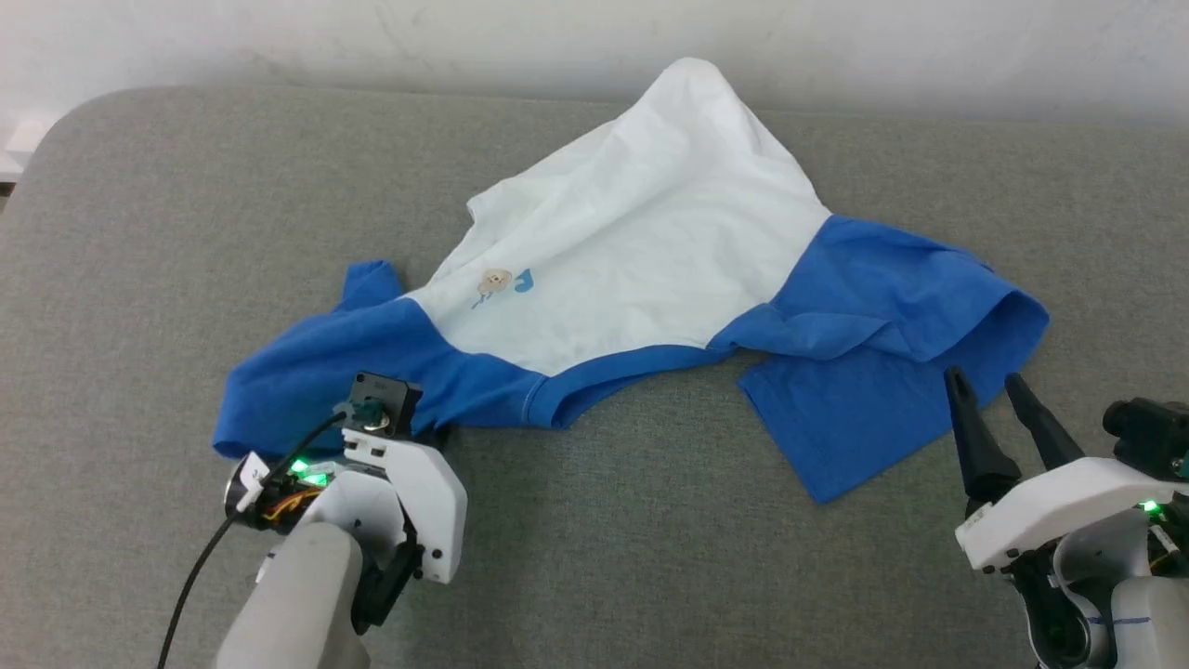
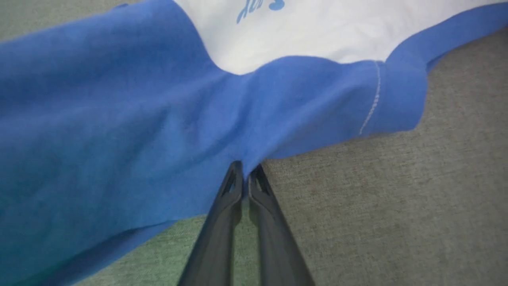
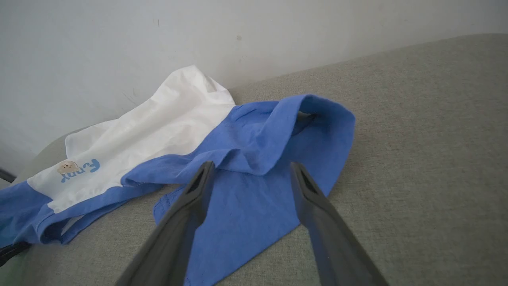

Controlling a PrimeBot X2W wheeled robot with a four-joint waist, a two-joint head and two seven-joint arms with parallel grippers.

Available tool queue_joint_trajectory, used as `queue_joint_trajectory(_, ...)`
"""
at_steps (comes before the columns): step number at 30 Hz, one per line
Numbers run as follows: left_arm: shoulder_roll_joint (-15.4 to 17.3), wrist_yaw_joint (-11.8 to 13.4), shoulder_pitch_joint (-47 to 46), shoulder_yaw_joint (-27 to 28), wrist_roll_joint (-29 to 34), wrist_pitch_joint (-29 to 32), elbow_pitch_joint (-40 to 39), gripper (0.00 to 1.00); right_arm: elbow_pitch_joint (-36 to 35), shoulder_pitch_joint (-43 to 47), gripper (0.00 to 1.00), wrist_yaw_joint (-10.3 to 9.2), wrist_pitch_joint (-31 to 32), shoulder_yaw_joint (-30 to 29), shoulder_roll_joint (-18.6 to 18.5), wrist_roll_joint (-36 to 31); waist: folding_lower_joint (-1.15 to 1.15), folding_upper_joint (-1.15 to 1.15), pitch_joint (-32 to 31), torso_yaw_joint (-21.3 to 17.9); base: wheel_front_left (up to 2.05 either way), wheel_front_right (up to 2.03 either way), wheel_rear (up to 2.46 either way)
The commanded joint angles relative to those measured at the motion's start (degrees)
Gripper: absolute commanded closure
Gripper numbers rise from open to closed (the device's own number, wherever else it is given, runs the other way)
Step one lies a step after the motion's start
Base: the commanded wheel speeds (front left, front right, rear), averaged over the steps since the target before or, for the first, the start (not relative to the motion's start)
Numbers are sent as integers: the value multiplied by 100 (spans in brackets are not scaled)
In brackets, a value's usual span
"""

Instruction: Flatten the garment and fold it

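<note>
The garment (image 1: 650, 251) had a white body, royal-blue sleeves and neckband, and a small tan-and-blue chest print (image 1: 502, 281). The desk (image 1: 139, 279) was mottled grey, the wall (image 1: 279, 37) off-white, the fingers (image 1: 975, 446) of the right pincer (image 1: 981, 375) black.

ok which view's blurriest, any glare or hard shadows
Left wrist view is softest: the soft white-and-blue T-shirt smears and darkens lower left beside the left claw. Right wrist view: sharper, flat light. Head view: even light, no glare.
</note>
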Motion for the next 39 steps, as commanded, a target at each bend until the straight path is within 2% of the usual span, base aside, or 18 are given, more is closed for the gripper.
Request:
queue_joint_trajectory(1,-36,-42,-58,-23,-74,-64,17,100,17,-65,0,-5,-44,2,15,26,-1,0,5,20,0,0,0)
queue_joint_trajectory(9,-152,7,-19,109,-336,-355,-263,100,-37,-106,0,-5,129,76,15,-172,-1,0,14,86,0,0,0)
queue_joint_trajectory(11,-155,54,16,181,-400,-416,-386,100,-163,-188,0,-5,367,136,15,-599,-1,0,32,82,0,0,0)
queue_joint_trajectory(12,-155,54,16,181,-400,-416,-386,100,-163,-188,0,-5,367,136,15,-599,-1,0,32,82,0,0,0)
queue_joint_trajectory(16,-149,146,102,268,-475,-468,-661,100,-357,-451,0,-5,1330,291,15,-1562,-1,0,80,78,0,0,0)
queue_joint_trajectory(19,-131,185,136,297,-507,-466,-833,100,-377,-784,0,-5,1804,453,13,-2144,-1,0,137,96,0,0,0)
queue_joint_trajectory(25,-195,206,104,193,-522,-430,-1029,100,413,-1402,0,-5,2340,552,-204,-2683,-1,0,273,257,0,0,0)
queue_joint_trajectory(37,-260,185,-28,76,-563,-499,-1081,100,1305,-1866,0,-5,2298,705,-393,-2802,-1,0,464,387,0,0,0)
queue_joint_trajectory(38,-260,187,-33,70,-566,-504,-1080,100,1361,-1902,36,-5,2265,734,-400,-2791,-1,0,473,388,0,0,0)
queue_joint_trajectory(39,-259,187,-37,62,-569,-506,-1075,100,1408,-1932,87,-5,2223,767,-412,-2781,-1,0,476,389,0,0,0)
